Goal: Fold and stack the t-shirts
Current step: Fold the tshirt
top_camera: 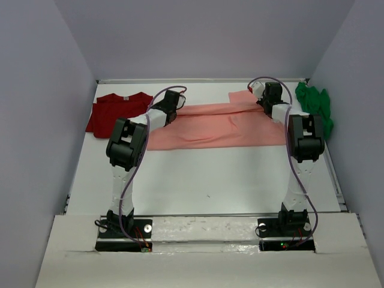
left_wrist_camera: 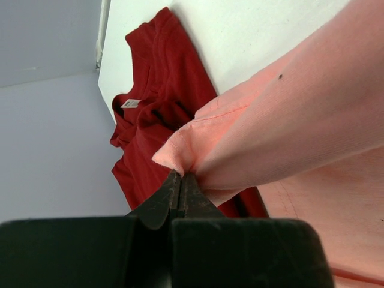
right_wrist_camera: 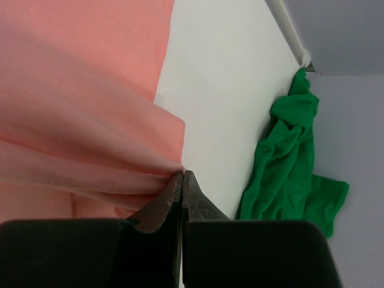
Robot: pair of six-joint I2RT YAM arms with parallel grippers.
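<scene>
Jaws pinched fully together on both sides: the left gripper (left_wrist_camera: 180,177) nips a hemmed corner of the salmon-pink shirt (top_camera: 216,129), and the right gripper (right_wrist_camera: 182,175) holds a bunched edge at its opposite end. The shirt lies spread across the far middle of the table (top_camera: 210,180), raised into soft ridges at each pinch. It looks light, thin and limp, likely to sag between the holds, so seamed corners seem the surest grips. The dark red shirt (top_camera: 117,108) lies close beside it at far left. The green shirt (top_camera: 315,105) sits crumpled at far right, apart.
</scene>
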